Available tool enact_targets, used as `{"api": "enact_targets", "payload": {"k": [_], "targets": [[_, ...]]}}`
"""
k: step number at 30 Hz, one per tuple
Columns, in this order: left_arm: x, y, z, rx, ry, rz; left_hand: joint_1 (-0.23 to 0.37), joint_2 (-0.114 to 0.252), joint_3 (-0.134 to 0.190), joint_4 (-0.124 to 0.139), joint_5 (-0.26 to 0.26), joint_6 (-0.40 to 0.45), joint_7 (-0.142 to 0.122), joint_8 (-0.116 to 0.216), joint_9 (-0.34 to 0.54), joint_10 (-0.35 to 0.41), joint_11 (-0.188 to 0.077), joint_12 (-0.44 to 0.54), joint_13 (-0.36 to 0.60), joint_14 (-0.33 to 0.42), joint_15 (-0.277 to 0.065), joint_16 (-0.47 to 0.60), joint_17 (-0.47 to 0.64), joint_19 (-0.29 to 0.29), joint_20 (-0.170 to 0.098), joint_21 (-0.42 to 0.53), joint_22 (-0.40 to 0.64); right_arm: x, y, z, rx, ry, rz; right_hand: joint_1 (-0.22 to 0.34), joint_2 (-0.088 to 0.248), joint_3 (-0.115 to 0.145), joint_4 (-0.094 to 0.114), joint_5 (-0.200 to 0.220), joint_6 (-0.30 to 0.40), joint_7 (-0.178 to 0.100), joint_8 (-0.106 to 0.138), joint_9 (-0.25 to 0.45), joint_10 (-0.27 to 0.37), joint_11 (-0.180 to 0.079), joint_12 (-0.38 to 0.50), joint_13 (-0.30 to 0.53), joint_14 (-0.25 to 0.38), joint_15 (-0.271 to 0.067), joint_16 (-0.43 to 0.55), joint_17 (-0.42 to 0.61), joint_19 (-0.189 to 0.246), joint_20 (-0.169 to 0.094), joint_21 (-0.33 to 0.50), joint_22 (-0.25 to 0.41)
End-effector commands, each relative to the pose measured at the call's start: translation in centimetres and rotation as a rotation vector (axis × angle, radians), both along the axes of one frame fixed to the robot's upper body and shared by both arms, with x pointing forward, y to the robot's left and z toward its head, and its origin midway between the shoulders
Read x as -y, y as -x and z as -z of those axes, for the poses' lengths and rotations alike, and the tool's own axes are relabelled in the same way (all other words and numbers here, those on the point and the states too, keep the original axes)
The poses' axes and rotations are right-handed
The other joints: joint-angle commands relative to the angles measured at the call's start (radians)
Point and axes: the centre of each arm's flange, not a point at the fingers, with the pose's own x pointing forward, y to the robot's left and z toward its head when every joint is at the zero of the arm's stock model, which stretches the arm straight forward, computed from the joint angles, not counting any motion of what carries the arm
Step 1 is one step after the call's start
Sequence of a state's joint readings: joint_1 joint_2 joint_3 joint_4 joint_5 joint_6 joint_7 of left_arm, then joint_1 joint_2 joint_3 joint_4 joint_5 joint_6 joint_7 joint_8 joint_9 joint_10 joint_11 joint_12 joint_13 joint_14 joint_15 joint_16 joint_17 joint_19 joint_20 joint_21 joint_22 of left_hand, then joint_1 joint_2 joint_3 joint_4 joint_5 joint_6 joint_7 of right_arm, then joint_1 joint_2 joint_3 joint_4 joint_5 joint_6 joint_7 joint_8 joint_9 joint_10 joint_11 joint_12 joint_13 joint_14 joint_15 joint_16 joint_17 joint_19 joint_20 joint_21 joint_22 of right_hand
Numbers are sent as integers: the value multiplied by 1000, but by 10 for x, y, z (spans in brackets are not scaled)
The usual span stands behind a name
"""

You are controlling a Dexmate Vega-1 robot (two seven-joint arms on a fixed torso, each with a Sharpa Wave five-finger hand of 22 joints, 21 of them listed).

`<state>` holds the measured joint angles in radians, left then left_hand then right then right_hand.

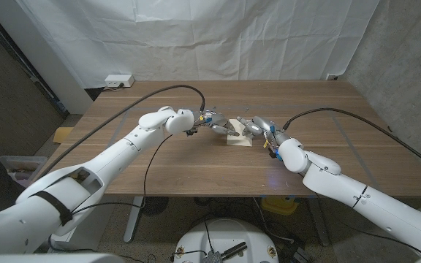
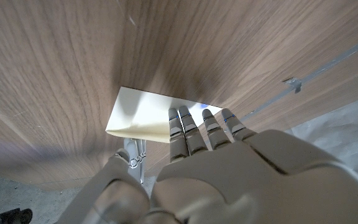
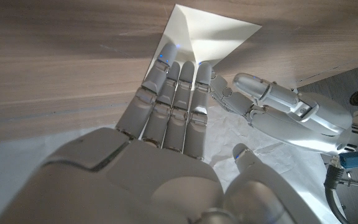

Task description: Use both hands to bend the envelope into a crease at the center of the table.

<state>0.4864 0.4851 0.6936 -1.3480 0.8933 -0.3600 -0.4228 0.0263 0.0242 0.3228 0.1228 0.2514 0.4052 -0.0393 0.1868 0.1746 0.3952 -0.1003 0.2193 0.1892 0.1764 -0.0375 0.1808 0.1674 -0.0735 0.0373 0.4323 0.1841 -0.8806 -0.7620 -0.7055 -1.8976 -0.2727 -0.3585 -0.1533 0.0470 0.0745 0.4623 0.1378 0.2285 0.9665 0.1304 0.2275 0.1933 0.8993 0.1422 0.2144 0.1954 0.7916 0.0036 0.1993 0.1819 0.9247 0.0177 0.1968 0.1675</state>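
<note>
Cream paper, the envelope (image 1: 237,134) sits at the middle of the table (image 1: 327,139), raised between the two hands. The left hand (image 1: 209,121) meets it from the robot's left, the right hand (image 1: 258,126) from the right. In the left wrist view the fingertips (image 2: 194,121) press along one edge of the envelope (image 2: 143,112); whether a thumb pinches from below I cannot tell. In the right wrist view the fingers (image 3: 176,78) lie straight against the envelope (image 3: 213,34), which shows two faces meeting at a ridge.

I judge the bend well begun: the paper already peaks rather than lying flat. Left to do, seemingly, is pressing the fold sharp. The ridge appears to run away from the robot, across the line between the hands; the envelope's long axis is too foreshortened to call.
</note>
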Motion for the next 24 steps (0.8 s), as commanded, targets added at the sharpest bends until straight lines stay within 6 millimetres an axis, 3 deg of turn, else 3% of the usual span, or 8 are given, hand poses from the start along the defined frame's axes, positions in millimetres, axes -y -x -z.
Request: {"api": "enact_targets", "payload": {"k": [1, 24], "targets": [[-1, -5, -2, -5, 1, 0, 6, 4, -2, 1, 7, -5, 3, 0, 5, -2, 3, 1, 2, -5, -59, -1, 3, -3, -3, -2, 5, -4, -7, 12, -38, -7, 0, 4, 4, 9, -3, 5, 8, 0, -5, 1, 9, 1, -1, 2, 7, 3, -2, 0, 9, 1, 3, 2], [-5, -7, -2, -3, 17, 6, 8, 6, -5, 1, 8, -5, 2, 1, 4, 0, 2, -1, 2, -5, -60, -1, 3, -3, -8, -6, 5, -3, -5, 3, 1, -8, 18, 7, 4, 12, -5, 5, 13, 0, -5, 1, 13, -3, -4, 2, 9, 2, -5, 0, 12, 2, 1, 2]]}}
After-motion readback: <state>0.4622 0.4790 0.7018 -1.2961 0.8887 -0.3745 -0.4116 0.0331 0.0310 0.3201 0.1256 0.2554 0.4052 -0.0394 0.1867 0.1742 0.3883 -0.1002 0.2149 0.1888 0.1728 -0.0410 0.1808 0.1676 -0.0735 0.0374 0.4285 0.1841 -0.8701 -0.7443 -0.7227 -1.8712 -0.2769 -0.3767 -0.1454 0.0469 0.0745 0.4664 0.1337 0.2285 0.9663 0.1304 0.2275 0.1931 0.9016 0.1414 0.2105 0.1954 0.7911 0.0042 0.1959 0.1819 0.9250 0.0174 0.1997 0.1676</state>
